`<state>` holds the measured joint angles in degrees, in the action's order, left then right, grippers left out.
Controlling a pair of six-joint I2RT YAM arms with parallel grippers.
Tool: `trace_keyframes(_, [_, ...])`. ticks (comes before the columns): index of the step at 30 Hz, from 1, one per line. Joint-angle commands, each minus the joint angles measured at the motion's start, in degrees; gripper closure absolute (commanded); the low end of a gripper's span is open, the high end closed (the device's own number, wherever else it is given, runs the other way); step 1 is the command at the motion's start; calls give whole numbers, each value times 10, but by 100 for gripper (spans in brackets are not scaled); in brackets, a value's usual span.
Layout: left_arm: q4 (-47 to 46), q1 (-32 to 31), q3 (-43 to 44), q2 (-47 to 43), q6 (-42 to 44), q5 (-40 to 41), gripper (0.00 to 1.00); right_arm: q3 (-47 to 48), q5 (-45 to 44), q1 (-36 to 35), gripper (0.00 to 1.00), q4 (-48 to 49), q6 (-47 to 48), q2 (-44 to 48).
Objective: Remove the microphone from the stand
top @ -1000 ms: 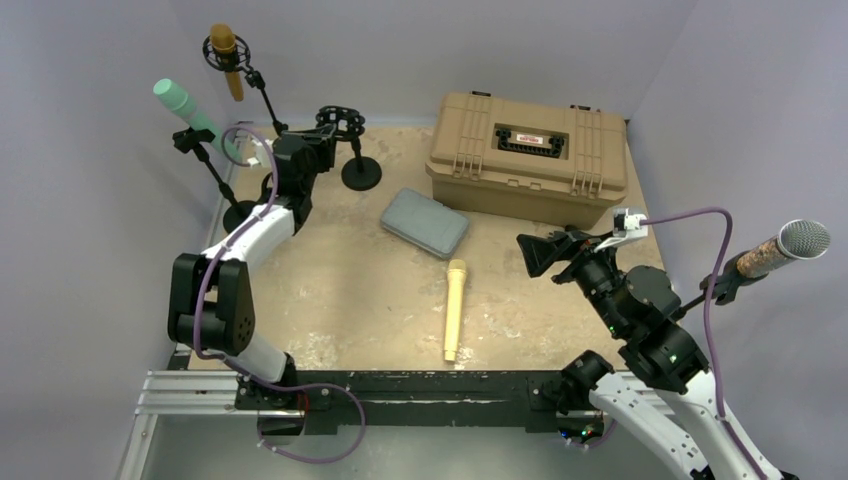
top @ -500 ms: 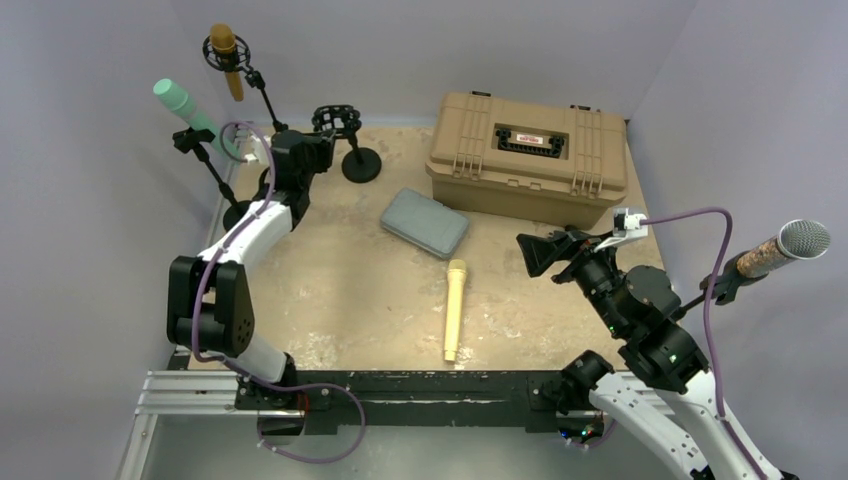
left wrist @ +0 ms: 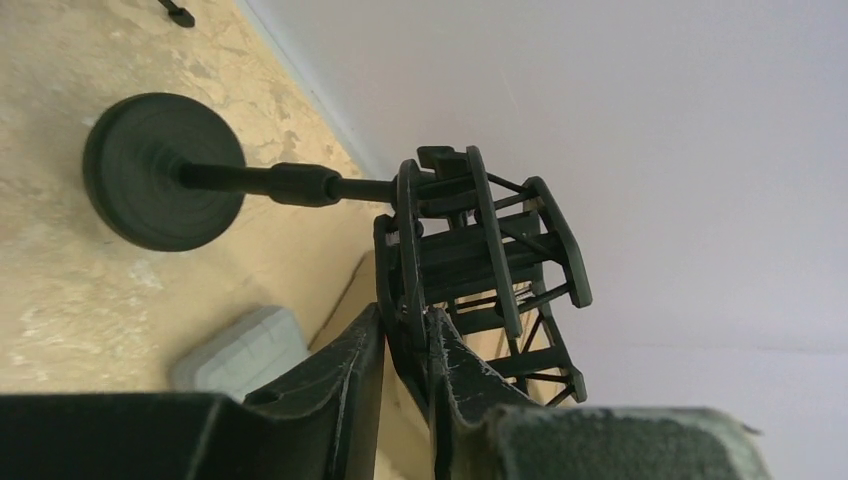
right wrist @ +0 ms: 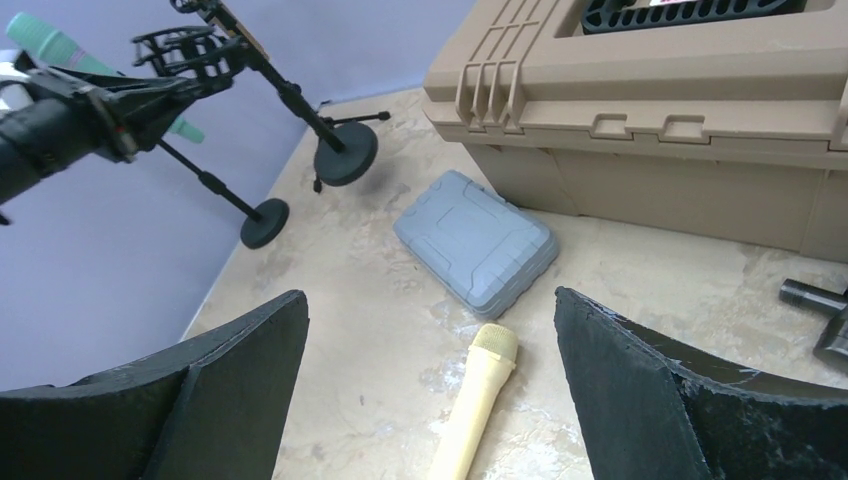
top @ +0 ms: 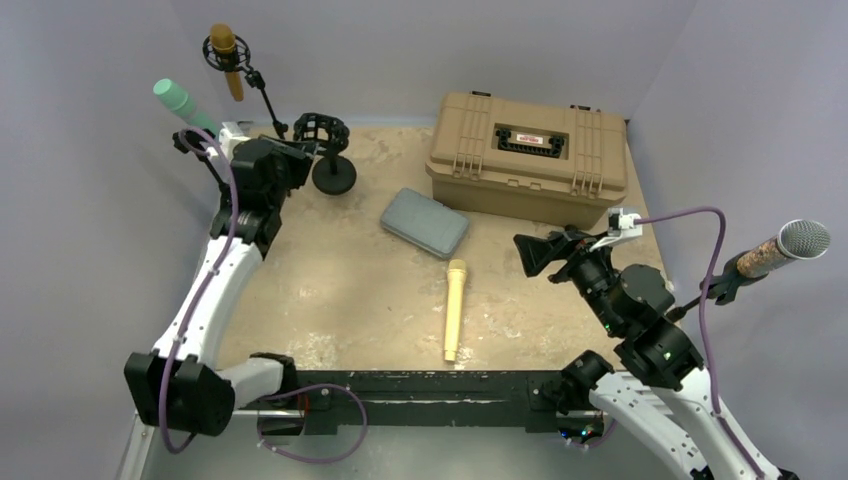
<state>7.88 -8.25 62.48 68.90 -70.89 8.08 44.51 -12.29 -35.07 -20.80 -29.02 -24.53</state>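
On tan table (top: 340, 290), lilac walls (top: 420, 40), left tool (left wrist: 405, 335) clamping empty stand (left wrist: 300, 184), right tool (right wrist: 425, 300) agape

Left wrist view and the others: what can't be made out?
- Top view: left gripper against the shock mount, too small and dark to show the grip.
- Top view: silver-headed microphone, stand base hidden behind the right arm.
- Right wrist view: yellow microphone, tail cut by the bottom edge.

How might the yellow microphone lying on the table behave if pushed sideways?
The yellow microphone looks cylindrical and lies flat, so it would probably roll. Its wider head may make it curve. It appears rigid, unlikely to flex.
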Motion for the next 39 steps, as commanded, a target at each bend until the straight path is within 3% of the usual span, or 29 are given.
trace_keyframes(1, [56, 6, 24, -72, 100, -48, 100, -13, 10, 2, 8, 35, -4, -15])
trace_keyframes(9, [222, 14, 24, -148, 219, -213, 100, -19, 30, 3, 8, 51, 14, -56])
trace_keyframes(16, [321, 26, 39, -153, 281, -381, 100, -19, 59, 2, 9, 81, 22, -103])
trace_keyframes(20, [345, 28, 42, -160, 295, -404, 100, -20, 70, 2, 9, 99, 23, -133])
trace_keyframes(27, [284, 28, -34, -164, 261, -458, 100, -18, 140, 3, 10, 145, 29, -202])
trace_keyframes(39, [281, 28, -89, -173, 265, -446, 100, 61, 337, 0, 12, 346, -55, -449])
